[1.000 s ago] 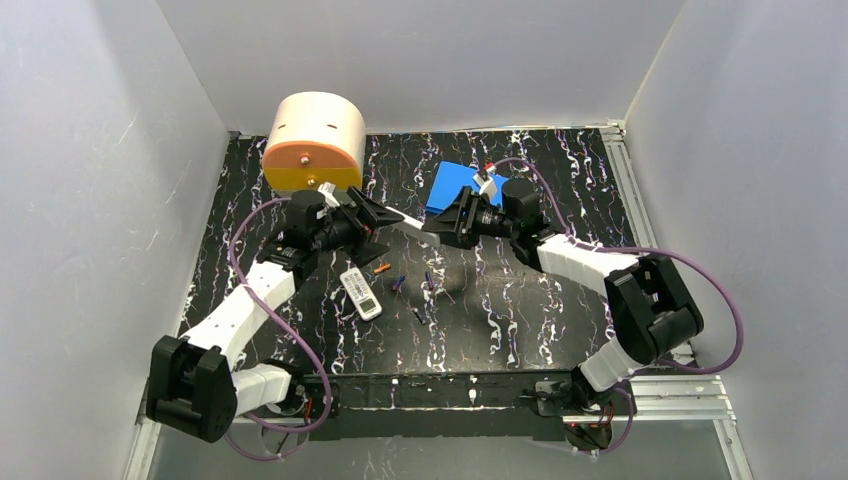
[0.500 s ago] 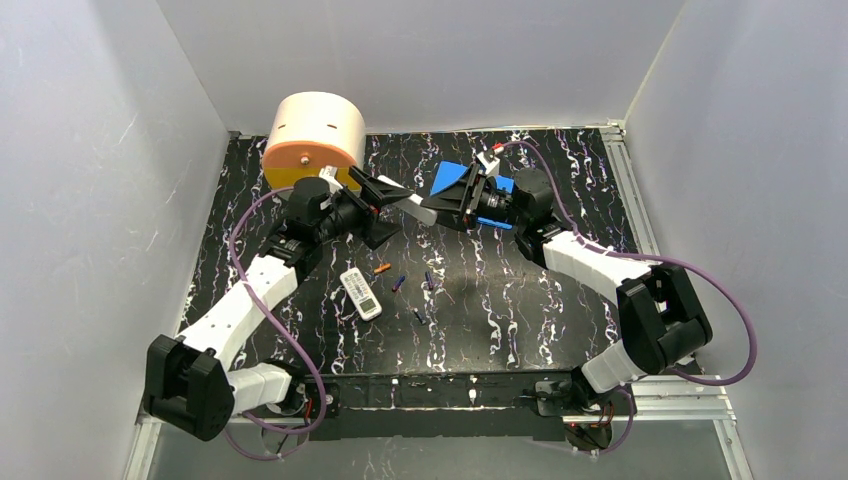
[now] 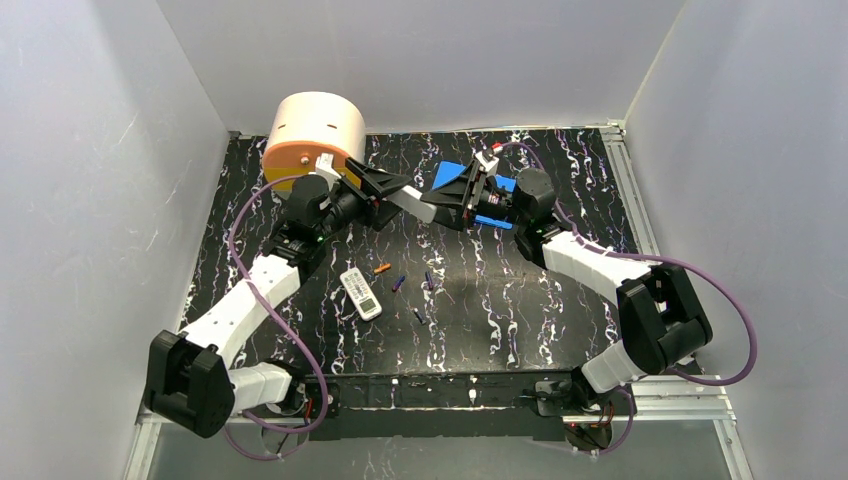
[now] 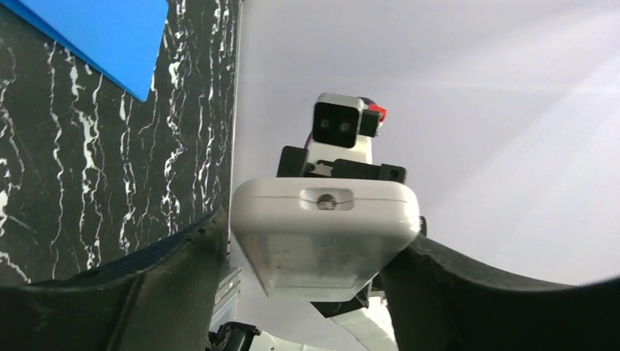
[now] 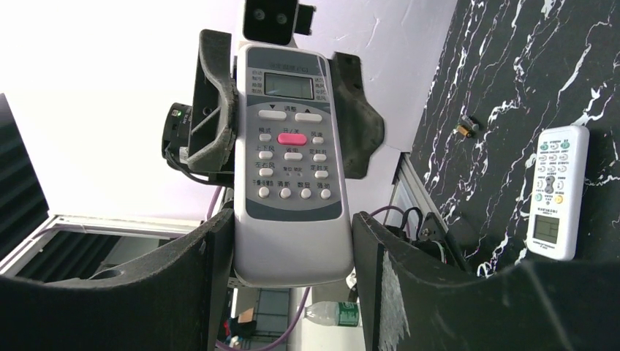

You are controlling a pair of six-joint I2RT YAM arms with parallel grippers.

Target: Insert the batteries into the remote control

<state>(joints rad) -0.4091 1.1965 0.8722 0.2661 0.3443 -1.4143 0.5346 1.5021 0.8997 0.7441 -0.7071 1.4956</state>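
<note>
Above the black marbled table (image 3: pixel 560 300) I have the air-conditioner remote (image 5: pixel 291 146) clamped at one end, right gripper (image 5: pixel 292 227) on the keypad end and left gripper (image 4: pixel 311 241) still closing on the display end, probably to turn its back up, while the batteries (image 3: pixel 398 284) lie beside a smaller white remote (image 3: pixel 361 293).

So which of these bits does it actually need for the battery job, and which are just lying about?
For the job:
larger remote held in the air
orange battery
purple batteries

Probably just lying about:
small white remote
blue sheet
cream-and-orange drum
</note>
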